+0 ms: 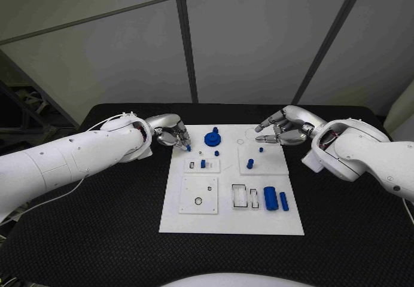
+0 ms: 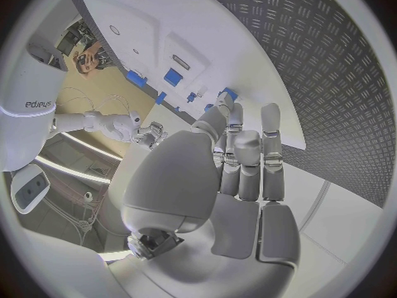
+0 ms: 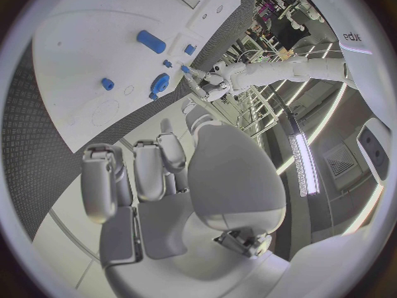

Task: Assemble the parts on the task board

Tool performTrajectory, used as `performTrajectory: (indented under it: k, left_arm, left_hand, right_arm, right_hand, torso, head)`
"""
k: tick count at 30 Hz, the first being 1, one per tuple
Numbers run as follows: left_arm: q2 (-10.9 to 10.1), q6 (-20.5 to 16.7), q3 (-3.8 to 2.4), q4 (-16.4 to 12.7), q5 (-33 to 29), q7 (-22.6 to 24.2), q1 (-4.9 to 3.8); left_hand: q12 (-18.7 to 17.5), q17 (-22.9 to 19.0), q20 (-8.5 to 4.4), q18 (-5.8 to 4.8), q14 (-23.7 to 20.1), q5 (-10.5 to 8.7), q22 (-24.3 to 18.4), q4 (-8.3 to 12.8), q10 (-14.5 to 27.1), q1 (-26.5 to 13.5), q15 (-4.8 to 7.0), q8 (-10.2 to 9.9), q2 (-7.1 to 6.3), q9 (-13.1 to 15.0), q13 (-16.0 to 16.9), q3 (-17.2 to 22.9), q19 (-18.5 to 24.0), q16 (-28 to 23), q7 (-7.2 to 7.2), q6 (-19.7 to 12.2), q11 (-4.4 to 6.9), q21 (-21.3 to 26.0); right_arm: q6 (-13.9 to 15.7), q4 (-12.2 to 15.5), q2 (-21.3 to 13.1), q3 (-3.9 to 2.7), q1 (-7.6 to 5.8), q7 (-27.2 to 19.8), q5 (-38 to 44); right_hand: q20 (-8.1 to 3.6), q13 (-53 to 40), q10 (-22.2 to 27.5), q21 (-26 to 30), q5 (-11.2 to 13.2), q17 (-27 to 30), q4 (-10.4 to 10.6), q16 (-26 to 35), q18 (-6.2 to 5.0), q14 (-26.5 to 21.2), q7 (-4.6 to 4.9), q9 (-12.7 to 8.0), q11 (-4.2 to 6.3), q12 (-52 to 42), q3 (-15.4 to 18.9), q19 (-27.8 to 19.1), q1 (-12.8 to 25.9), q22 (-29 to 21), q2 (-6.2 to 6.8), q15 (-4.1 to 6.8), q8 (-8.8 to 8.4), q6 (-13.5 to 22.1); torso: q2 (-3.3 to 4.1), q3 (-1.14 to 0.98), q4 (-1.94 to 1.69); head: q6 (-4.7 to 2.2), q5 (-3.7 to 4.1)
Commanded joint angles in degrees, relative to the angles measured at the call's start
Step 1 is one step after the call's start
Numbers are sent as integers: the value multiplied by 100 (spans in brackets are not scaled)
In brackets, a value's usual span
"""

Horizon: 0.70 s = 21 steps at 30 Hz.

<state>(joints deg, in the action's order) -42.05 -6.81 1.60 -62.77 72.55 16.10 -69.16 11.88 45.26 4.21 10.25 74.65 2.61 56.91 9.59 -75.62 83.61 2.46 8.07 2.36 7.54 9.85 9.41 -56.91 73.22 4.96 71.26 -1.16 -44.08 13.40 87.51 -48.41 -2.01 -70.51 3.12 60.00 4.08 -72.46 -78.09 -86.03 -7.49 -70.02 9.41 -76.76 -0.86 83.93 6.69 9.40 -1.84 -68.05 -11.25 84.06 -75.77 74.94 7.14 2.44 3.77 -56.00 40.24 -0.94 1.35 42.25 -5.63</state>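
The white task board [image 1: 231,224] lies in the middle of the black table. My left hand [image 1: 173,133] hovers at the board's far left corner and pinches a small blue part [image 1: 188,146] at its fingertips; the left wrist view shows that small blue part [image 2: 229,93] past the fingers [image 2: 245,146]. My right hand [image 1: 283,128] hangs over the board's far right corner with fingers apart and nothing in them. A round blue part with a knob [image 1: 213,140] stands between the hands. A blue peg [image 1: 250,162] stands right of centre. A blue cylinder [image 1: 271,198] and a blue bar [image 1: 284,201] lie near the right edge.
Two raised white plates [image 1: 201,194] with slots sit on the board's left half, the smaller one [image 1: 195,169] holding one small blue piece. Two clear rectangular frames [image 1: 240,195] lie beside the cylinder. Black table surface [image 1: 103,233] surrounds the board on all sides.
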Motion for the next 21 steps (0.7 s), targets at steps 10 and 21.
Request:
performTrajectory:
  k: [10, 21]
  left_arm:
    - [12, 44, 4, 7, 44, -17, -3]
    - [2, 24, 4, 1, 50, -67, 0]
  left_hand:
    - [-42, -61, -16, 4, 2, 19, 20, 61, 106, -75, -18, -33, -17, 460, 12, 12, -9, -18, 34, 14, -7, -16]
    - [-107, -137, 2, -3, -37, 18, 41, 158, 189, -65, -45, -116, -83, 465, 24, 9, 7, -42, 66, -37, -41, -8]
  right_arm:
    - [-9, 4, 2, -3, -10, -52, 7]
    - [-8, 1, 2, -3, -10, -52, 7]
  right_hand:
    - [-28, -4, -9, 30, -9, -2, 45, 30, -45, 175, -14, 15, 8, -25, 1, 291, 28, 1021, -50, 15, 19, -44]
    - [-28, -4, -9, 30, -9, -2, 45, 30, -45, 175, -14, 15, 8, -25, 1, 291, 28, 1021, -50, 15, 19, -44]
  torso:
    - [0, -2, 2]
    - [-2, 0, 1]
  head:
    - [7, 4]
    - [9, 9]
